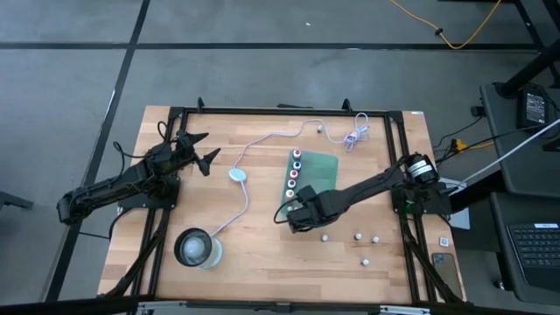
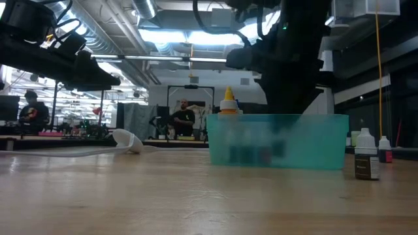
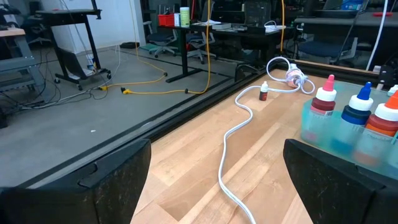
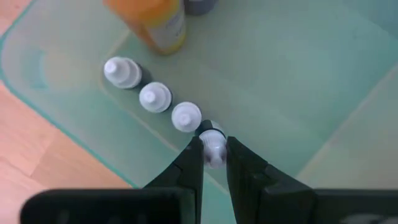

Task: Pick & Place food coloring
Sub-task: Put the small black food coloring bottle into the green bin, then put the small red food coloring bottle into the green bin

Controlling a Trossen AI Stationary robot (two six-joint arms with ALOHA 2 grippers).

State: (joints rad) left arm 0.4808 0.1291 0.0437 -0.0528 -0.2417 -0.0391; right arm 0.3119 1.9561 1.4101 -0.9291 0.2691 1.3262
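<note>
Right end effector [image 4: 214, 155] pinched shut on a small bottle [image 4: 213, 144] inside the green tray [image 4: 298, 74], last in its row. Judged light, stiff, slippery; best gripped at the cap. Left end effector [image 1: 199, 150] spread, far from tray.

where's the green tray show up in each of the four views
High view: green tray right of table centre, under the right gripper.
Low view: translucent teal box right of centre.
Left wrist view: its corner at the right edge.
Right wrist view: its floor fills most of the picture.
Shared landmark: the row of food coloring bottles along one wall.
</note>
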